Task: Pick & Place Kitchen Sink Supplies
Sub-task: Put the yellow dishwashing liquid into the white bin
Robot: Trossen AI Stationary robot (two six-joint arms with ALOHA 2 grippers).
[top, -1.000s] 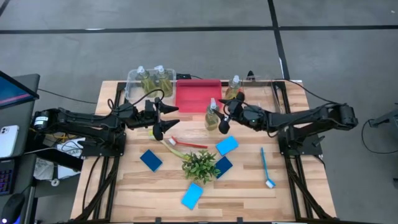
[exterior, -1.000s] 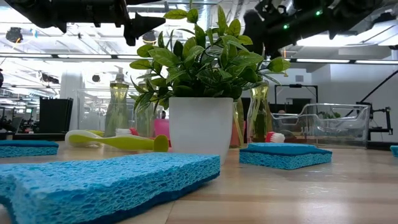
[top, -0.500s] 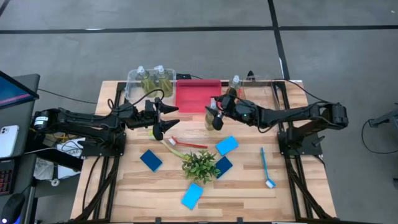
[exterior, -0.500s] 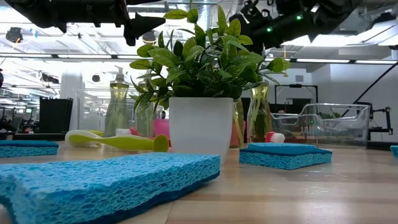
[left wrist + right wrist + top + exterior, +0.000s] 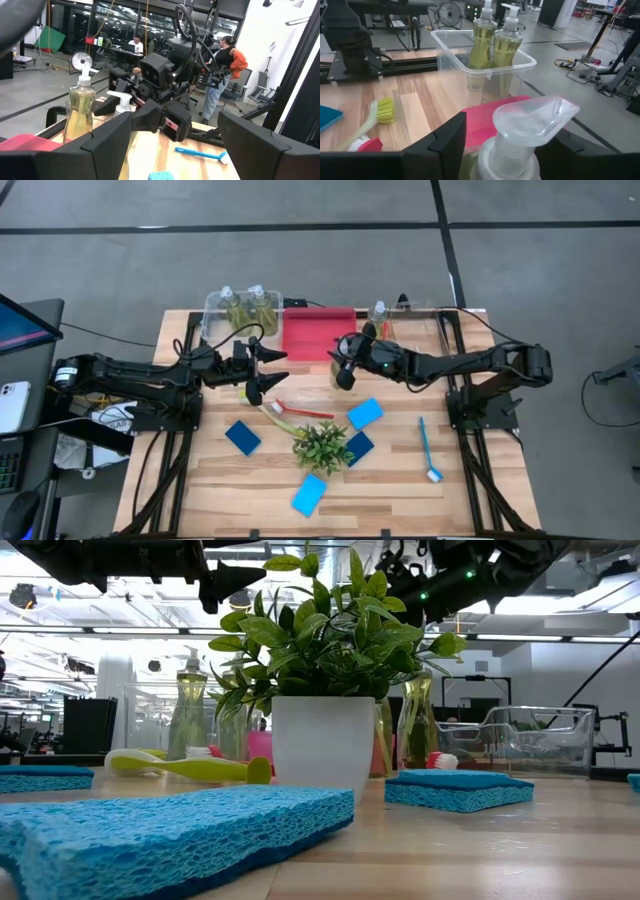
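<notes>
While the high view lays out the whole table (image 5: 210,480), only the right wrist view shows the right gripper (image 5: 510,145) at close range: its two dark fingers stand apart on either side of the pump top of a clear bottle (image 5: 512,140), and contact cannot be made out. In the high view, right of centre in the upper half, that right gripper (image 5: 345,365) reaches in level from the frame's right, at the lower right corner of the red bin (image 5: 315,332).

The left gripper (image 5: 255,368) waits left of centre, arm stretched level from the left edge, jaws spread wide in its wrist view.

Two more bottles (image 5: 248,307) stand in the clear bin (image 5: 215,330) at upper left; a fourth bottle (image 5: 377,317) stands at upper centre-right. Yellow (image 5: 280,418) and red (image 5: 305,411) brushes lie mid-frame, a blue brush (image 5: 428,448) at lower right. Four blue sponges (image 5: 309,493) ring the green plant (image 5: 322,445).

The low view shows the yellow brush (image 5: 190,766) lying flat beside the plant's white pot (image 5: 318,745).
</notes>
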